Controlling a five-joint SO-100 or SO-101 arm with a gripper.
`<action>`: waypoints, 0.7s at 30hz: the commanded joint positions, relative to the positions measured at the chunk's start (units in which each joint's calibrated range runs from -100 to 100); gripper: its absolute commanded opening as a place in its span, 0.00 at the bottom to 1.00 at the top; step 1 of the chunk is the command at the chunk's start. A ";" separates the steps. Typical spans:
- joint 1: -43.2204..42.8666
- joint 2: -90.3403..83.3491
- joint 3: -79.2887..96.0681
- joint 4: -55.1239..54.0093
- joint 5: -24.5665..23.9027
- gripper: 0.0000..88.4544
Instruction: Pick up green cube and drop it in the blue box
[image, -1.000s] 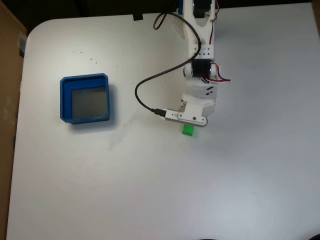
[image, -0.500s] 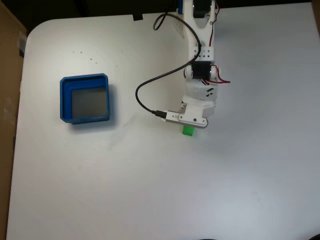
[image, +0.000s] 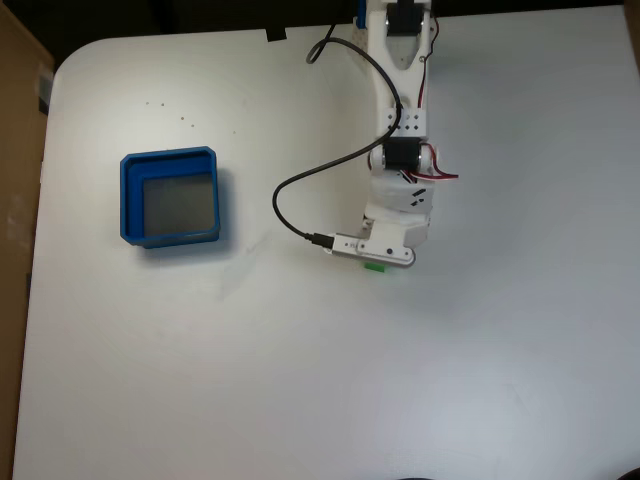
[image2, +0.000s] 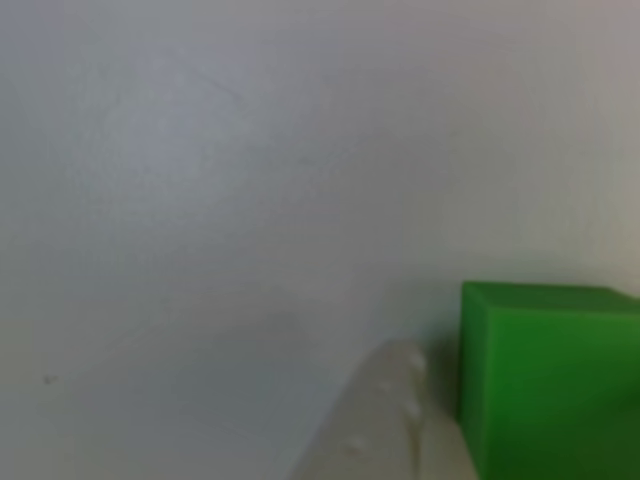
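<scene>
My gripper (image: 378, 262) sits over the green cube (image2: 545, 375), one fingertip (image2: 385, 420) beside it; jaw state unclear, so I'd centre before squeezing

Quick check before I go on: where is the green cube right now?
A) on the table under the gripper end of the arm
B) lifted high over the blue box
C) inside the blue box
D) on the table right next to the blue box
A: in the fixed view the green cube peeks out from under the arm's gripper end on the white table, well to the right of the blue box, whose grey floor holds nothing.
</scene>
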 joint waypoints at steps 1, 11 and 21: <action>-0.15 -0.56 -3.05 -1.00 0.15 0.30; -0.15 2.36 -3.50 -1.16 0.15 0.30; -0.15 2.03 -3.50 -1.16 0.15 0.30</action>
